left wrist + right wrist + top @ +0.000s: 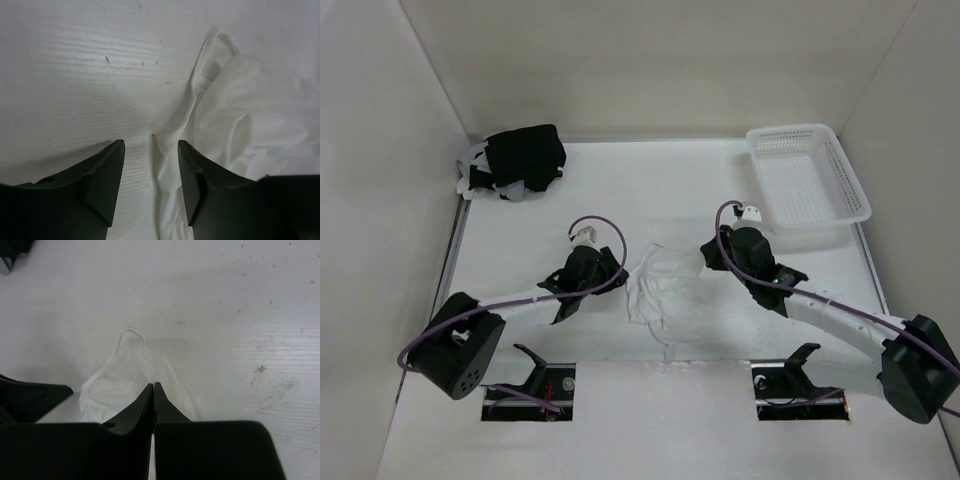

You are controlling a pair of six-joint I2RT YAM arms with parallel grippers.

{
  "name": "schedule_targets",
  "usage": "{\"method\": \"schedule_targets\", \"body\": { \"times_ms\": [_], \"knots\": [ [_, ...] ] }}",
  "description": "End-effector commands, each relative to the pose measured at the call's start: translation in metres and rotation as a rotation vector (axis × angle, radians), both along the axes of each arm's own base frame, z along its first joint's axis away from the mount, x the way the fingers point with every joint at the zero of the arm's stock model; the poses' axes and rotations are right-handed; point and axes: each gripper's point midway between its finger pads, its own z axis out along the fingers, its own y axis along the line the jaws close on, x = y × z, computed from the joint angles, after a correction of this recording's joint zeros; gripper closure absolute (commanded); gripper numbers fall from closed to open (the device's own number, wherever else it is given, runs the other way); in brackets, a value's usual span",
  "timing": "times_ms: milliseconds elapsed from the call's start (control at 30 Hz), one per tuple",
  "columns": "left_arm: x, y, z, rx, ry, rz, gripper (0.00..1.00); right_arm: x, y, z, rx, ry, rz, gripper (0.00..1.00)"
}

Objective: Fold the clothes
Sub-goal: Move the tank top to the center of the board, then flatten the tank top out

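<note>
Top view. Noted white camisole (662, 290) crumpled in a loose heap on the desk (620, 190), around the middle and somewhat toward the near edge, between the two arms. Found left gripper (617, 273) just at the heap's left side and right gripper (706, 252) at its upper right side, both pointing inward. Logged a black folded bundle (523, 158) at the far left corner and a white mesh basket (810, 180) at the far right corner, both well apart from the camisole.

Left wrist view. Recorded left gripper (150, 145) spread, with a clear gap between the dark fingers (107, 175). Seen between them: a narrow fold of the camisole (240, 125) edge running down the gap, not clamped. Bulk of the fabric off to the right of the right-hand finger; one thin strap loop (220, 42) lying flat on the desk farther ahead.

Right wrist view. Recorded right gripper (153, 386) pressed together, tips meeting with no visible gap. Found directly over the camisole (120, 380), with a strap loop (132, 332) lying flat on the desk ahead. Cannot tell whether any fabric is caught between the tips.
</note>
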Motion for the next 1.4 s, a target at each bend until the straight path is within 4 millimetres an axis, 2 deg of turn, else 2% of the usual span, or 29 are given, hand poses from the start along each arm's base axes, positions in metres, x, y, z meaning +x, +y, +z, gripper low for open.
{"method": "schedule_targets", "body": {
  "times_ms": [0, 67, 100, 133, 167, 267, 300, 333, 367, 433, 467, 500, 533, 633, 700, 767, 833, 867, 933, 967, 1000, 1033, 1067, 1100, 1167, 1200, 1233, 1333, 1367],
  "knots": [
    [0.014, -0.032, 0.019, -0.026, -0.074, -0.071, 0.50, 0.024, 0.007, 0.055, 0.121, -0.115, -0.002, 0.97],
    [0.021, -0.050, 0.022, -0.037, -0.100, -0.098, 0.48, 0.043, 0.017, 0.094, 0.160, -0.173, 0.025, 0.97],
    [0.025, -0.054, 0.018, -0.049, -0.084, -0.095, 0.48, 0.056, 0.027, 0.128, 0.183, -0.235, 0.047, 0.98],
    [0.027, -0.059, 0.015, -0.064, -0.064, -0.092, 0.49, 0.062, 0.031, 0.143, 0.183, -0.263, 0.057, 0.98],
    [0.033, -0.071, 0.010, -0.087, -0.041, -0.107, 0.54, 0.074, 0.037, 0.190, 0.189, -0.347, 0.065, 0.98],
    [0.051, -0.074, 0.004, -0.094, -0.047, -0.074, 0.87, 0.077, 0.037, 0.231, 0.196, -0.419, 0.069, 0.97],
    [0.058, -0.070, 0.006, -0.104, -0.045, -0.043, 0.95, 0.078, 0.035, 0.239, 0.193, -0.437, 0.065, 0.97],
    [0.063, -0.068, 0.011, -0.122, -0.053, -0.022, 0.98, 0.078, 0.035, 0.244, 0.192, -0.448, 0.063, 0.97],
    [0.072, -0.065, 0.027, -0.151, -0.085, 0.005, 1.00, 0.078, 0.034, 0.251, 0.193, -0.464, 0.062, 0.96],
    [0.097, -0.058, 0.076, -0.194, -0.198, 0.055, 1.00, 0.084, 0.029, 0.270, 0.188, -0.504, 0.050, 0.97],
    [0.109, -0.050, 0.106, -0.213, -0.261, 0.085, 1.00, 0.090, 0.022, 0.288, 0.195, -0.539, 0.033, 0.97],
    [0.123, -0.039, 0.150, -0.239, -0.347, 0.122, 1.00, 0.093, 0.017, 0.312, 0.207, -0.585, 0.032, 0.97],
    [0.130, -0.031, 0.179, -0.249, -0.406, 0.143, 1.00, 0.092, 0.014, 0.330, 0.212, -0.620, 0.038, 0.97],
    [0.140, 0.008, 0.277, -0.285, -0.602, 0.249, 1.00, 0.072, -0.002, 0.398, 0.241, -0.741, 0.051, 0.97],
    [0.137, 0.031, 0.314, -0.321, -0.680, 0.307, 1.00, 0.049, -0.011, 0.428, 0.245, -0.807, 0.065, 0.96],
    [0.136, 0.047, 0.329, -0.326, -0.712, 0.347, 0.97, 0.028, -0.020, 0.437, 0.229, -0.850, 0.070, 0.95],
    [0.140, 0.056, 0.323, -0.318, -0.694, 0.361, 0.95, 0.007, -0.019, 0.423, 0.230, -0.848, 0.109, 0.94],
    [0.141, 0.061, 0.313, -0.323, -0.665, 0.379, 0.93, -0.003, -0.016, 0.408, 0.237, -0.830, 0.133, 0.94],
    [0.138, 0.069, 0.278, -0.329, -0.596, 0.401, 0.78, -0.021, -0.002, 0.337, 0.260, -0.725, 0.197, 0.93],
    [0.132, 0.072, 0.260, -0.329, -0.566, 0.411, 0.69, -0.025, 0.002, 0.316, 0.266, -0.693, 0.207, 0.93],
    [0.125, 0.076, 0.241, -0.325, -0.541, 0.420, 0.59, -0.031, 0.009, 0.276, 0.269, -0.630, 0.227, 0.92],
    [0.116, 0.081, 0.219, -0.315, -0.515, 0.429, 0.49, -0.037, 0.016, 0.224, 0.278, -0.535, 0.235, 0.90],
    [0.102, 0.089, 0.189, -0.302, -0.481, 0.450, 0.38, -0.042, 0.019, 0.182, 0.281, -0.456, 0.233, 0.85],
    [0.088, 0.100, 0.162, -0.295, -0.450, 0.476, 0.32, -0.049, 0.021, 0.125, 0.266, -0.354, 0.224, 0.75],
    [0.066, 0.123, 0.121, -0.276, -0.395, 0.539, 0.32, -0.064, 0.018, 0.042, 0.227, -0.183, 0.204, 0.63],
    [0.056, 0.132, 0.105, -0.261, -0.374, 0.559, 0.32, -0.075, 0.021, 0.019, 0.249, -0.099, 0.195, 0.56],
    [0.049, 0.139, 0.093, -0.239, -0.354, 0.577, 0.33, -0.084, 0.023, 0.007, 0.230, -0.067, 0.207, 0.54],
    [0.040, 0.134, 0.077, -0.191, -0.297, 0.552, 0.40, -0.072, 0.007, 0.011, 0.226, -0.044, 0.067, 0.48],
    [0.041, 0.128, 0.077, -0.179, -0.291, 0.529, 0.42, -0.068, 0.005, 0.017, 0.235, -0.045, 0.043, 0.51]
  ]
}}
